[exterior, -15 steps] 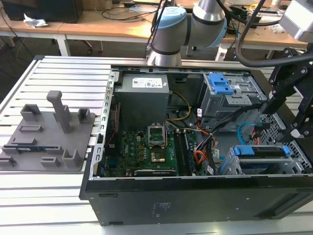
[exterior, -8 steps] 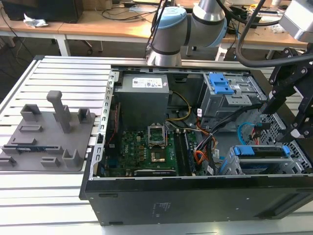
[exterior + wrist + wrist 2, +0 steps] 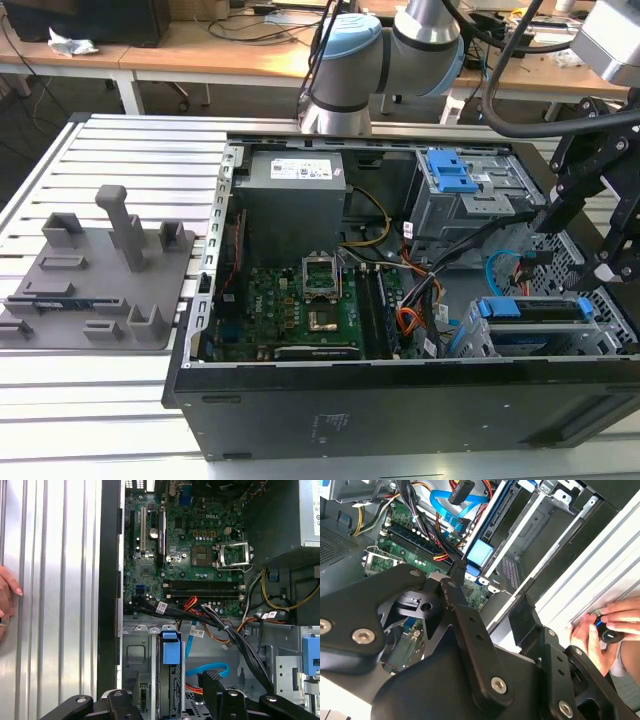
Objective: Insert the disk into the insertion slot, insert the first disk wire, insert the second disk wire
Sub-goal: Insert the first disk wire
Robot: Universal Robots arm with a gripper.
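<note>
**Disk sitting in slot, gripper open beside it**

The gripper (image 3: 490, 587) is hanging open and empty inside the open computer case (image 3: 400, 420), at the end on the exterior view's right. Its 2 fingers (image 3: 456, 572) are spreading wide and gripping nothing. In the first wrist view they are standing on either side of the disk (image 3: 170, 687); I cannot tell if they are touching it.

The disk (image 3: 535, 308) is sitting on edge inside the insertion slot (image 3: 612, 318), and its blue tab (image 3: 170, 650) is pointing toward the motherboard (image 3: 190, 540). In the second wrist view the tab (image 3: 480, 552) is showing just past 1 fingertip.

A blue cable (image 3: 445, 502) is curling loose near the disk, and its black plug (image 3: 461, 491) is hanging apart from the disk. A bundle of black wires (image 3: 235, 635) is running across between the motherboard and the slot.

An upper drive bay (image 3: 450, 170) with a blue latch is sitting farther back in the case. A grey fixture (image 3: 100, 270) is lying on the slatted table (image 3: 120, 150), on the exterior view's left, right beside the case.

A person's hand (image 3: 592, 630) is resting at the table edge beside the case, pinching a small black and blue object (image 3: 607, 632).
</note>
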